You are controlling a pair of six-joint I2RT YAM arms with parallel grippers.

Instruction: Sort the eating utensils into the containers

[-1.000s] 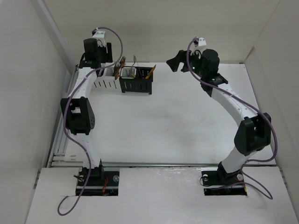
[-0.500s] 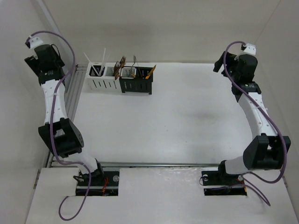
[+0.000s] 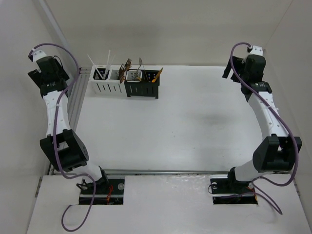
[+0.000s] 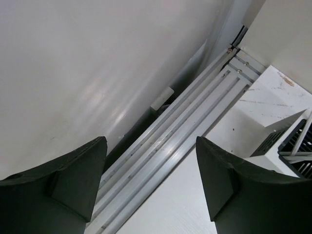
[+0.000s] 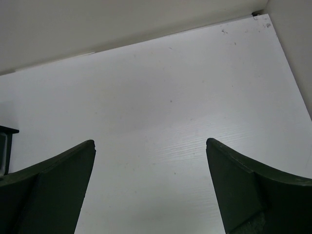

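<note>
The containers stand in a row at the table's back left, a white pair and a black pair. Eating utensils stand upright in them: white chopsticks, copper pieces, a silver one and a gold one. My left gripper is off the table's left edge, open and empty; the white container shows at that view's right edge. My right gripper hangs at the back right, open and empty over bare table.
An aluminium rail runs along the table's left edge, right below my left gripper. White walls close in on the left, back and right. A corner of the black container shows at the right wrist view's left edge.
The left arm has swung from above the white containers out to the far left and its jaws opened wider. The right arm has swung from the middle back to the back right.
</note>
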